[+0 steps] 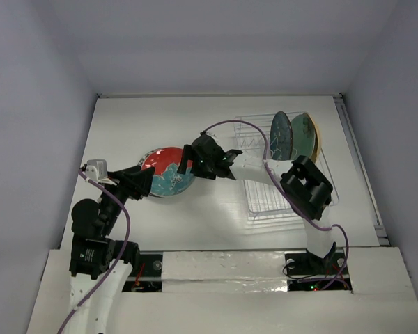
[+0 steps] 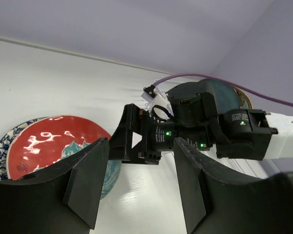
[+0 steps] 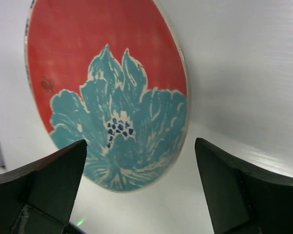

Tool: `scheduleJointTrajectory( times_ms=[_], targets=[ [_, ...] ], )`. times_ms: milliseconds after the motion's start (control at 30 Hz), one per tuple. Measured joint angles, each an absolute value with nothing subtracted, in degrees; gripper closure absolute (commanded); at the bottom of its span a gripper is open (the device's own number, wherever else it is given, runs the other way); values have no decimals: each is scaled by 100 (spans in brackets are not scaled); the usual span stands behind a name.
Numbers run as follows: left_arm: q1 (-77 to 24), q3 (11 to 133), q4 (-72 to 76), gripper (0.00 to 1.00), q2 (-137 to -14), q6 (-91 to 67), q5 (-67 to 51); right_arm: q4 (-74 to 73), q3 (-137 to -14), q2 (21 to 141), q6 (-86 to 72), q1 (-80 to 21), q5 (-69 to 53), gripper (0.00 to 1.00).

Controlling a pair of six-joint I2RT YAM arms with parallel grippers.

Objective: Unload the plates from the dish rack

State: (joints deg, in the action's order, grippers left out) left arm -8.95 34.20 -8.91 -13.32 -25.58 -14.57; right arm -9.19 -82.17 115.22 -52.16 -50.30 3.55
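A dark teal round plate (image 1: 281, 136) and a green plate (image 1: 304, 136) stand upright at the far end of the clear wire dish rack (image 1: 279, 205). Expect them to be stiff, glaze-slick and chippable, so pinch the top rim. The red flowered plate (image 3: 107, 92) lies on a blue-and-white patterned plate on the white tabletop (image 1: 146, 125), with your right pincer (image 3: 139, 168) and left pincer (image 2: 136, 195) both spread empty near it.
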Motion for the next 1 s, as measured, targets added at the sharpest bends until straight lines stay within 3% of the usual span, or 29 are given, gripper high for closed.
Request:
scheduleJointTrajectory(
  times_ms=[200, 267, 533, 733, 800, 833, 867, 933, 967, 1000],
  targets=[
    [-895, 3420, -891, 48, -1330, -2558, -1457, -1472, -8567, 11522, -4613, -5070, 716, 1],
    [-895, 3420, -891, 48, -1328, -2558, -1457, -1529, -8578, 11522, -4504, -5070, 735, 10],
    [-895, 3420, -891, 48, -1326, -2558, -1459, -1743, -8742, 11631, -4335, -5094, 775, 27],
    [-895, 3420, -891, 48, -1326, -2558, -1457, -1953, -8912, 11594, -4185, -5109, 1103, 23],
    [-895, 3420, -891, 48, -1326, -2558, -1457, -2141, -8903, 11452, -4062, -5111, 1328, 27],
    [-895, 3420, -891, 48, -1326, -2558, -1459, -2250, -8875, 11275, -3942, -5113, 1498, 33],
    [-895, 3420, -891, 48, -1326, -2558, -1457, -2366, -8833, 11015, -3824, -5113, 1695, 55],
    [-895, 3420, -891, 48, -1326, -2558, -1457, -2589, -8792, 10436, -3592, -5111, 2086, 82],
    [-895, 3420, -888, 48, -1323, -2558, -1457, -2676, -8788, 10086, -3481, -5109, 2329, 92],
    [-895, 3420, -891, 48, -1323, -2558, -1457, -2733, -8781, 9738, -3389, -5105, 2534, 96]
  ],
)
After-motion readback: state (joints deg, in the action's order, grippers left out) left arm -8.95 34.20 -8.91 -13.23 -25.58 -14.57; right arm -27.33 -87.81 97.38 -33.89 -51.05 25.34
